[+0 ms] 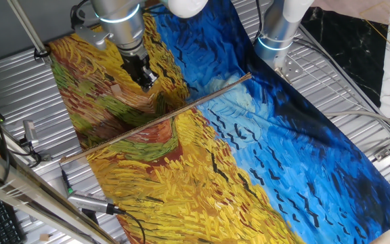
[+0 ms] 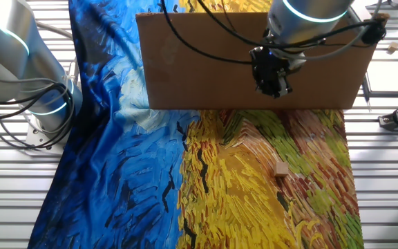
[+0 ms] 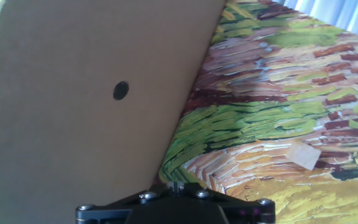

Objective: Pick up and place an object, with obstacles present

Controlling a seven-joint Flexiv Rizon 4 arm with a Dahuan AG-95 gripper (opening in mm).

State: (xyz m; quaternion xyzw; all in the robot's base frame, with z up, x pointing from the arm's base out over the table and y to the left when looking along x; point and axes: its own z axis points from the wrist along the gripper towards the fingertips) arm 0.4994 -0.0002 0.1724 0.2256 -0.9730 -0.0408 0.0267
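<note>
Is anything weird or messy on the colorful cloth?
A brown board stands on edge across the cloth like a wall, with a small dark hole in it. The tiny cube sits alone nearby. Nothing looks spilled or broken.

It was a robotics lab: a painted cloth point(image 1: 249, 156) covered a ribbed metal bench point(image 1: 337, 88), with silver robot arm bases point(image 1: 276, 30) bolted at the cloth's far edge and cables point(image 2: 5, 131) trailing beside it.
</note>
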